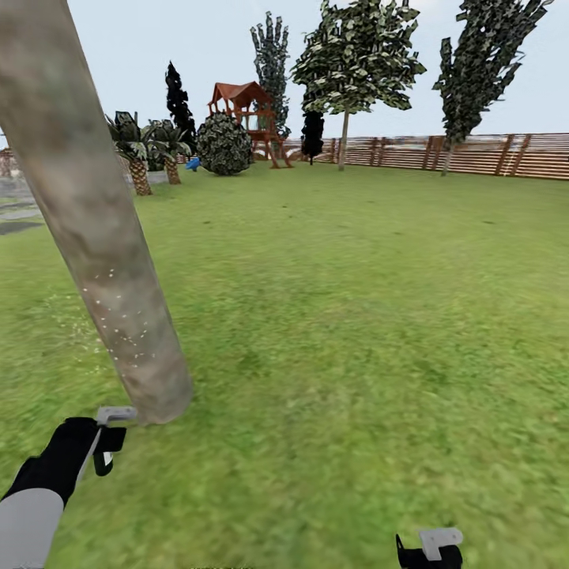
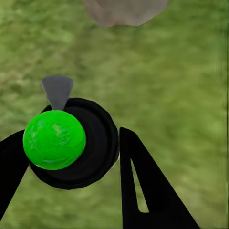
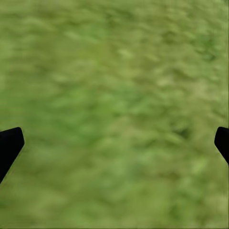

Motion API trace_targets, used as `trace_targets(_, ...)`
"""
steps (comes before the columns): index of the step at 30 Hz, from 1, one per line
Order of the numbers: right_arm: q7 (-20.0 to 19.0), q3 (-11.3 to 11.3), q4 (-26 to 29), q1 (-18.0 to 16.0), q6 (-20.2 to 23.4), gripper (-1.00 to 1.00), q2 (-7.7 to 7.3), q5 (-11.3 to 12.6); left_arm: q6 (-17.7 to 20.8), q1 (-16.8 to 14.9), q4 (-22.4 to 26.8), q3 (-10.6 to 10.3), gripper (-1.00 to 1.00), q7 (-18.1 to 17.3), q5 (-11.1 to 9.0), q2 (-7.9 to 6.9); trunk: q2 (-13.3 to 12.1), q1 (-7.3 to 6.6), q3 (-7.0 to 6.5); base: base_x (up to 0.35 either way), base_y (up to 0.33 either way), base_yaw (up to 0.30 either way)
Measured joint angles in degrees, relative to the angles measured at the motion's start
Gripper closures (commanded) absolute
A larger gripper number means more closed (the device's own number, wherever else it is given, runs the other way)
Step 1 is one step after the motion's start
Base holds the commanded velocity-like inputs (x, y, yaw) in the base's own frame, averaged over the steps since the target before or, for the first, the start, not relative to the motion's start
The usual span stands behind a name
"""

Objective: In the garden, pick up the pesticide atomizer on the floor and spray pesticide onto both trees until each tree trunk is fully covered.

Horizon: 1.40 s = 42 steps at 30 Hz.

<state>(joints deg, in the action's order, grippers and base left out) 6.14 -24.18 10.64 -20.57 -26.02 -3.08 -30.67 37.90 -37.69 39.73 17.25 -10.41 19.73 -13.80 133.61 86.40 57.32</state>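
Pale grey-brown tree trunk (image 1: 95, 229) leaning over green lawn (image 1: 356, 332), its base just beyond the left gripper (image 1: 107, 442).

Left gripper (image 2: 71, 157) is clenched on the pesticide atomizer (image 2: 71, 143), a dark round bottle with a bright green ball on top and a grey nozzle pointing toward the trunk (image 2: 125, 10). White specks dot the bark. Right gripper (image 3: 114, 143) hangs released over grass, fingertips (image 3: 9, 143) wide apart.

Flat, even daylight under a pale overcast sky (image 1: 197, 39); no cast shadows fall on the lawn (image 1: 356, 316), and no glare. The grass texture is smeared and soft, most of all in both wrist views. The tree trunk (image 1: 95, 237) shows blurry mottling, and the far fence (image 1: 474, 154) looks slightly jagged
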Motion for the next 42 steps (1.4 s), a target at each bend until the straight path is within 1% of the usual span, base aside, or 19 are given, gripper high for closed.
trace_targets(2,0.0,0.0,0.0,0.0,0.0,-1.0,-0.04,0.0,-0.1,0.0,0.6,0.9,1.0,1.4,0.2,1.18,0.0,0.0,0.0,0.0,0.0,0.21)
trace_targets(3,0.0,-0.1,0.0,0.0,0.0,-1.0,-0.07,0.0,-0.2,0.0,0.9,1.3,1.0,2.9,0.1,2.99,0.0,0.0,0.0,0.0,0.0,0.075)
trace_targets(4,0.0,-0.1,0.0,0.0,0.0,-1.0,-0.08,0.0,-0.3,0.0,1.0,1.2,1.0,3.9,0.1,4.12,0.0,0.0,0.0,0.016,-0.06,0.038)
trace_targets(5,0.0,0.0,0.0,0.0,0.0,-1.0,-0.08,0.0,-0.4,0.1,0.9,1.1,1.0,5.4,0.5,4.77,0.0,0.0,0.0,0.044,-0.127,0.025)
trace_targets(7,0.0,0.0,0.0,0.0,0.0,-1.0,-0.08,0.0,-0.4,0.1,0.8,1.0,1.0,8.1,0.7,5.27,0.0,0.0,0.0,0.082,-0.222,0.006)
trace_targets(8,0.0,-0.1,0.0,0.0,0.0,-1.0,-0.08,0.0,-0.5,0.1,0.7,0.9,1.0,9.2,0.3,5.53,0.0,0.0,0.0,0.093,-0.248,0.001)
trace_targets(12,0.0,-0.1,0.0,0.0,0.0,-1.0,-0.08,0.0,-0.5,0.1,0.8,0.9,1.0,9.6,0.2,6.85,0.0,0.0,0.0,0.094,-0.255,0.0)
trace_targets(21,0.0,-0.1,-0.1,0.0,0.1,-1.0,-0.09,0.0,-0.6,0.1,1.1,0.9,1.0,9.3,0.3,7.11,0.0,0.0,0.0,0.082,-0.266,0.0)
trace_targets(31,0.0,-0.1,-0.1,0.0,0.1,-1.0,-0.08,0.0,-0.6,0.1,1.2,0.9,1.0,9.2,0.3,7.04,0.0,0.0,0.0,0.081,-0.267,0.0)
trace_targets(34,0.0,-0.1,0.0,0.0,0.0,-1.0,-0.08,0.0,-0.5,0.1,1.2,1.2,1.0,9.5,0.3,6.98,0.0,0.0,0.0,0.086,-0.267,0.009)
trace_targets(38,0.1,-0.1,0.0,0.0,0.0,-1.0,-0.08,0.0,-0.5,0.1,1.3,1.5,1.0,9.7,0.3,6.75,0.0,0.0,0.0,0.091,-0.211,0.208)
trace_targets(42,0.1,-0.1,0.0,0.0,0.0,-1.0,-0.08,0.0,-0.5,0.1,1.3,1.5,1.0,9.7,0.2,6.82,0.0,0.0,0.0,0.014,-0.03,0.272)
